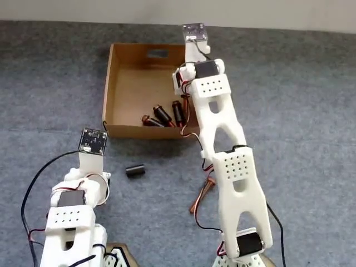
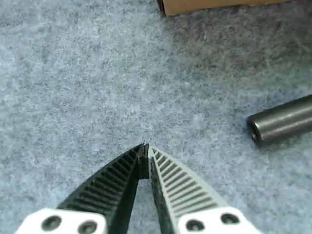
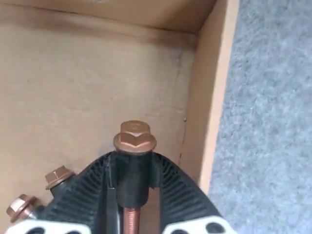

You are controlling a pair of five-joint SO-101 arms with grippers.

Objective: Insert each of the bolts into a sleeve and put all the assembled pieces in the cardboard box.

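Observation:
My right gripper (image 3: 132,161) is shut on an assembled piece (image 3: 135,139), a copper bolt in a black sleeve. It holds the piece inside the cardboard box (image 3: 214,97), close to the box's right wall. Three more assembled pieces (image 3: 58,176) lie beside it on the box floor. From above, all four pieces (image 1: 163,115) sit near the front wall of the box (image 1: 108,83), the rightmost one (image 1: 178,113) under my right arm. A lone black sleeve (image 1: 135,170) lies on the carpet in front of the box. My left gripper (image 2: 146,148) is shut and empty, low over the carpet beside this sleeve (image 2: 282,122).
Grey carpet (image 1: 300,111) covers the table around the box. My right arm (image 1: 233,178) stretches from the near edge up over the box's right front corner. Thin cables (image 1: 201,197) trail beside it. My left arm (image 1: 83,189) stands at the near left.

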